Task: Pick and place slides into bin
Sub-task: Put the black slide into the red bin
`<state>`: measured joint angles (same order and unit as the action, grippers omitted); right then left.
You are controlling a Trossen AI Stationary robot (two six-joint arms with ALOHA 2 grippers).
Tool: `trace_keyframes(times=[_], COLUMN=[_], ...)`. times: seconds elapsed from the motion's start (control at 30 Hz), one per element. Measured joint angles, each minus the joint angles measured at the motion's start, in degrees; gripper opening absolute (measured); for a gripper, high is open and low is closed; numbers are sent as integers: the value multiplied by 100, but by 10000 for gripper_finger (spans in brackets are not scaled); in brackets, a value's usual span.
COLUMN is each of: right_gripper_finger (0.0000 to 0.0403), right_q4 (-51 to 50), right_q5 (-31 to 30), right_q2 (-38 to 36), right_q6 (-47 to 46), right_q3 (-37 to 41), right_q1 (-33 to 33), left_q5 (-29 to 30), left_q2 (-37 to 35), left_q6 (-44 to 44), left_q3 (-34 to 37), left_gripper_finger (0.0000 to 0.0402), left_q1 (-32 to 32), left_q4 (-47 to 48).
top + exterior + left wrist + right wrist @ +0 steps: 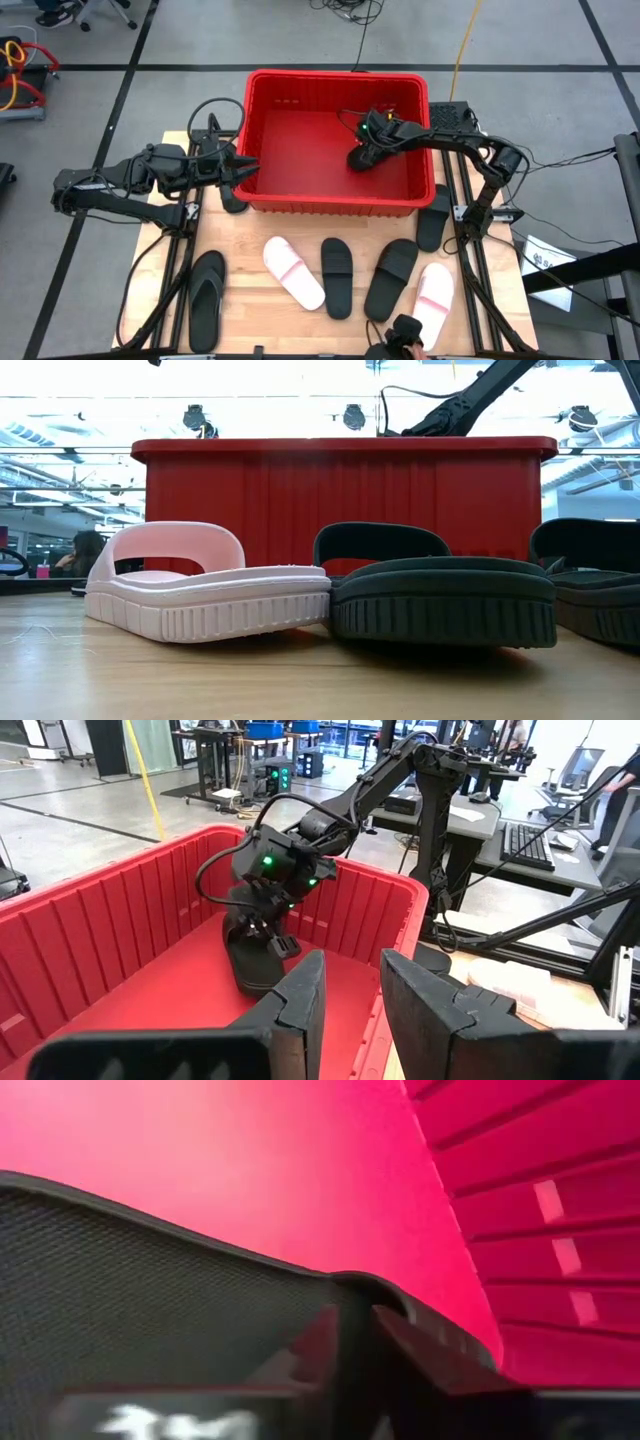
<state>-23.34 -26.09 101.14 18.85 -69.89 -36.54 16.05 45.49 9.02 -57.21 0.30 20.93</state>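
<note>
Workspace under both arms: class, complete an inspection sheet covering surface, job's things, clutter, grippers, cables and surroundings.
Surface: light wooden table.
Job's things: large red plastic bin holding one black slide; two white slides, three black slides, a black flip-flop and another black shoe lie on the table.
Clutter: nothing seen.
Grippers: right gripper inside the bin at the black slide; left gripper open at the bin's left wall.
Cables: yellow cable on the floor.
Surroundings: desks, office chairs, grey floor.
</note>
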Motion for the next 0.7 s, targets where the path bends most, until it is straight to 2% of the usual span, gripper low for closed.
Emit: trace_keyframes(times=[0.03, 0.1, 0.2, 0.47, 0.7], right_gripper_finger=[24, 9, 4, 0, 0], right_q4=[14, 47, 124, 517, 411], right_q5=[4, 23, 31, 33, 88], right_q2=[2, 2, 2, -43, -219], right_q6=[57, 238, 484, 1876, 2076], right_q3=[0, 0, 2, 4, 9], right_q1=[3, 4, 16, 148, 413], left_q5=[0, 0, -2, 1, 33], left_q2=[-1, 0, -1, 0, -2], left_q6=[0, 0, 1, 2, 17], left_q3=[0, 0, 0, 0, 0], left_gripper_finger=[97, 97, 97, 97, 97], left_q1=[0, 1, 0, 0, 0], left_q4=[0, 2, 2, 0, -4])
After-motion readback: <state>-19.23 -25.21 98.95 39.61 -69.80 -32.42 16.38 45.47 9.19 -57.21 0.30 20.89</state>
